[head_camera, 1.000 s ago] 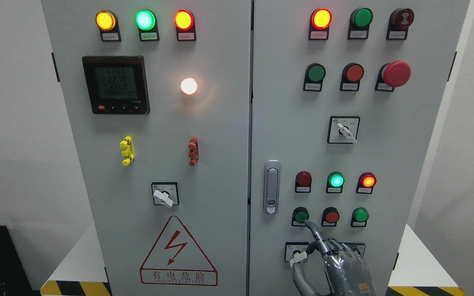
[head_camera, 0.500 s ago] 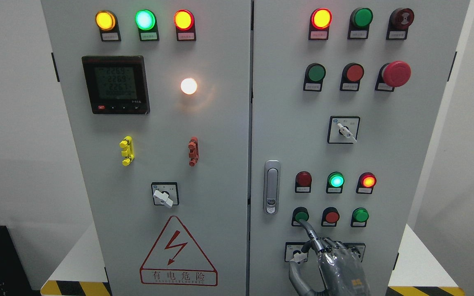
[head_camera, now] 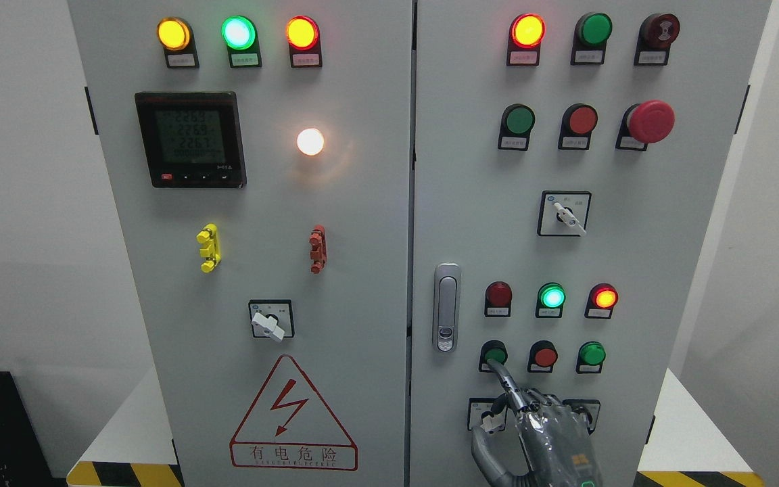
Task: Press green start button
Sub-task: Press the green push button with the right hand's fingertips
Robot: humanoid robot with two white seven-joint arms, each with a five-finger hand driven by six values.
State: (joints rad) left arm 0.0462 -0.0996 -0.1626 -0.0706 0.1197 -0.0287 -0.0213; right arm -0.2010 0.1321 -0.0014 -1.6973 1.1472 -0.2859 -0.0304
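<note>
Green start button [head_camera: 495, 354] sits low on the right door, leftmost of the bottom button row. Right robot hand [head_camera: 544, 436] is at its 5 o'clock – index finger [head_camera: 506, 381] extended along the 11 o'clock line, tip at the button's lower edge, other fingers curled, holding nothing. Left arm out of view.

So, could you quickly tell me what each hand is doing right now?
Right hand: index finger extended onto the green button, other fingers curled, holding nothing.
Left hand: not in view.
</note>
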